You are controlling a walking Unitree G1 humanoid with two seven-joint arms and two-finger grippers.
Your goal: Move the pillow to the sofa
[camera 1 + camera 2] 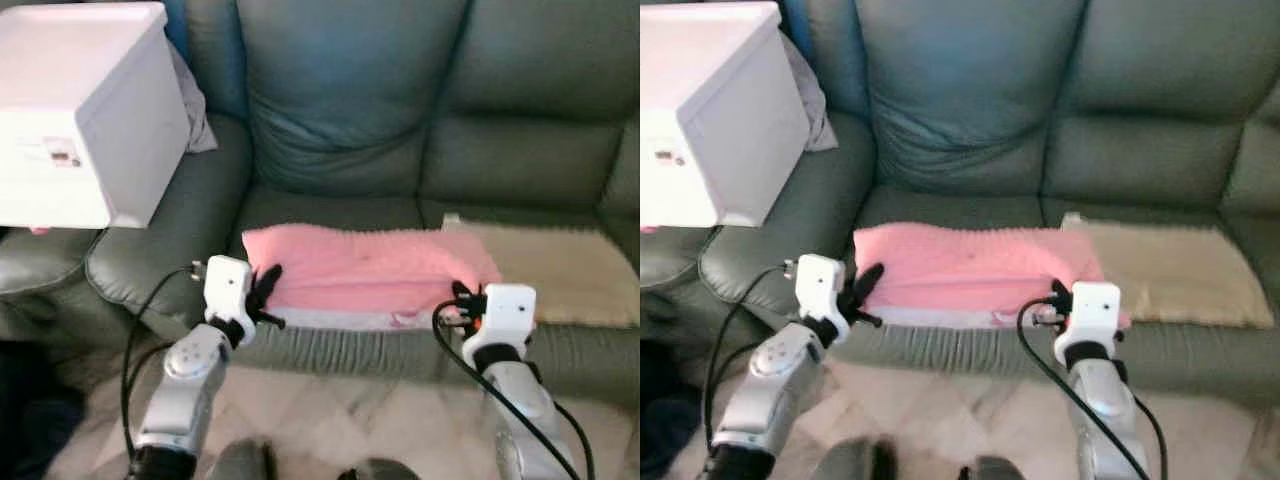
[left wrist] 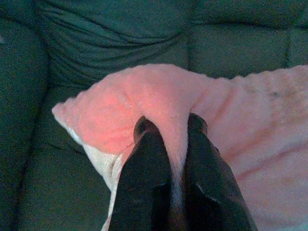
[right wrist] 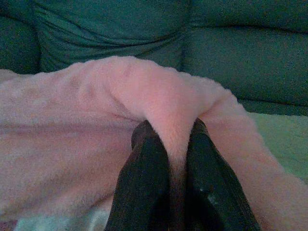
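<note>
A fluffy pink pillow (image 1: 365, 272) with a white underside is held up at the front of the dark green sofa (image 1: 350, 120) seat. My left gripper (image 1: 266, 296) is shut on the pillow's left end; a fold of pink fabric (image 2: 173, 130) is pinched between its black fingers (image 2: 147, 178). My right gripper (image 1: 463, 303) is shut on the pillow's right end, with pink fabric (image 3: 171, 120) squeezed between its fingers (image 3: 144, 178). The pillow hangs clear of the seat cushion near its front edge.
A beige mat (image 1: 560, 265) covers the seat to the right of the pillow. A white box (image 1: 85, 110) stands on the sofa's left armrest (image 1: 170, 240), with grey cloth (image 1: 195, 110) behind it. Marble floor (image 1: 350, 425) lies below.
</note>
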